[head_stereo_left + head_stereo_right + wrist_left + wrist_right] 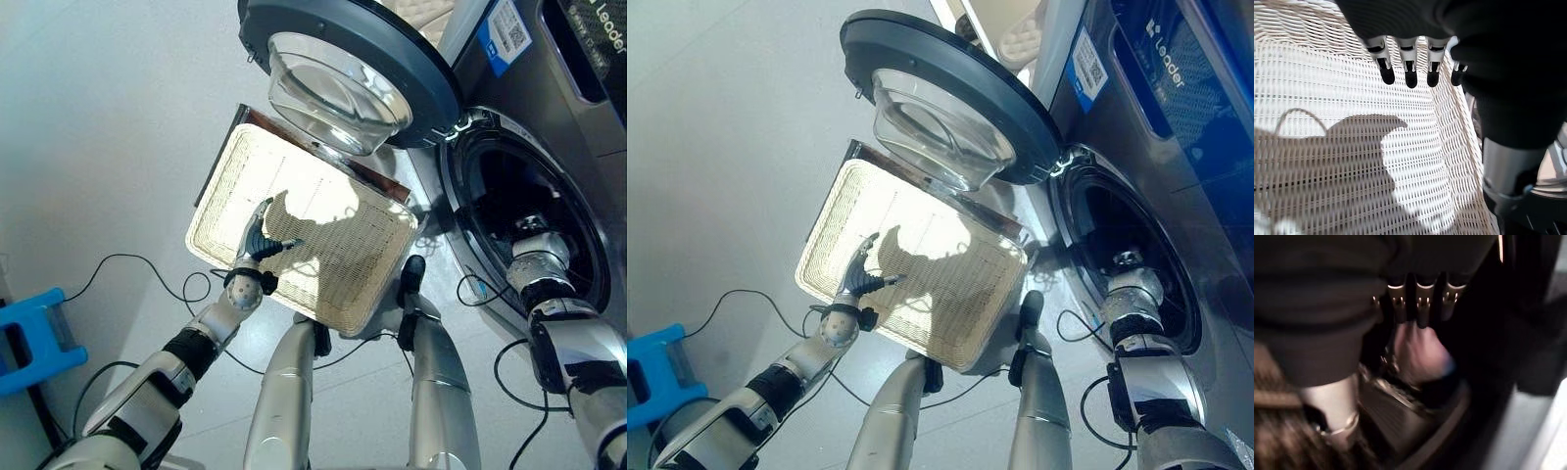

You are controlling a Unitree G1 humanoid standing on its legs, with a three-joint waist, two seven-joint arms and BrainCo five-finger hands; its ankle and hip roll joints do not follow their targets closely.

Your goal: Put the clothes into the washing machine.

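Your right hand (1418,308), inside the washing machine (549,88) drum, is open near pinkish cloth (1420,355); left hand (260,240), fingers relaxed, over the basket (225,186).

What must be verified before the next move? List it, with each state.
1. Washer door open: ok.
2. Wicker basket emptied of clothes: ok, none seen in it.
3. Right hand inside the drum: ok.
4. Pinkish cloth loose in the drum: ok.
5. Left hand free, fingers straight over the basket: ok.
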